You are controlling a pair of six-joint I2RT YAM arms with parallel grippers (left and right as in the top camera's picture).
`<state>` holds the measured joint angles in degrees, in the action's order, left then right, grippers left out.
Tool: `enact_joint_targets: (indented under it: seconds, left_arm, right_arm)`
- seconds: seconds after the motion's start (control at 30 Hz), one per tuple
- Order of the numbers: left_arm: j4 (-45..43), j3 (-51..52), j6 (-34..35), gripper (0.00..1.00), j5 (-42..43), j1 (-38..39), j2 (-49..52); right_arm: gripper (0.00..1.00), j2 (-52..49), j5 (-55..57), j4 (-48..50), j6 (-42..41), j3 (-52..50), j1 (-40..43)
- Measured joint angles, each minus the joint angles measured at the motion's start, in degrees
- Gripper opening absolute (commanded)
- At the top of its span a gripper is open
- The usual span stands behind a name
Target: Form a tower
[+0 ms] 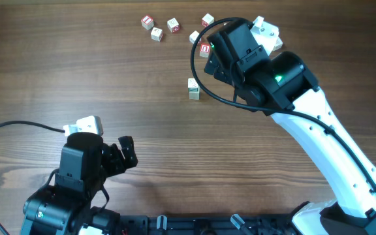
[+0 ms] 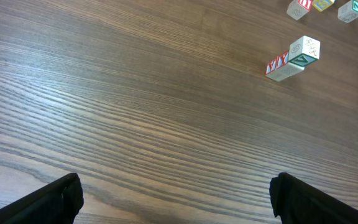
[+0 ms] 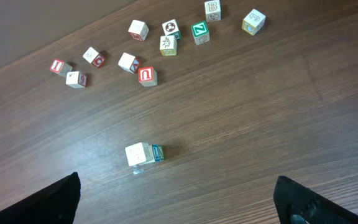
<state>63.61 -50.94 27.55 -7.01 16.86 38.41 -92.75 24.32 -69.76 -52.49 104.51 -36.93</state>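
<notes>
Toward 12 o'clock from the middle of the worktop (image 1: 77,72), the tower (image 1: 193,88) is being seen standing alone on the dark wood grain. It is being shown as a short slim column of small pale cubes. From overhead, only its white top face and a strip of one side are being shown. In the right wrist view a teal-green print is being shown on one of its sides. In the left wrist view an upper cube with a green mark is being carried by a lower cube with red marks. Whether more cubes are being stacked in it cannot be told.

From 11 to 1 o'clock of the tower, loose cubes (image 1: 173,25) are being seen scattered flat, apart from the column. One cube with red print (image 1: 205,48) is lying closest to the right arm, free on the wood.

At 1 o'clock from the tower, the right pincer (image 3: 179,202) is being held above the worktop, with its fingers spread wide and nothing between them. At 8 o'clock, well apart from the tower, the left pincer (image 2: 179,199) is being held over bare wood, also spread wide and empty.
</notes>
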Motion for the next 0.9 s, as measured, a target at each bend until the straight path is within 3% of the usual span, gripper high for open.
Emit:
enact_joint_targets:
  seconds: [0.57,0.9]
  left_arm:
    - [0.00,0.00,0.00,1.00,0.00,0.00,0.00]
    - [0.00,0.00,0.00,1.00,0.00,0.00,0.00]
  right_arm:
    - [1.00,0.00,0.00,-0.28,0.00,0.00,0.00]
    - [1.00,0.00,0.26,-6.40,-3.65,0.00,0.00]
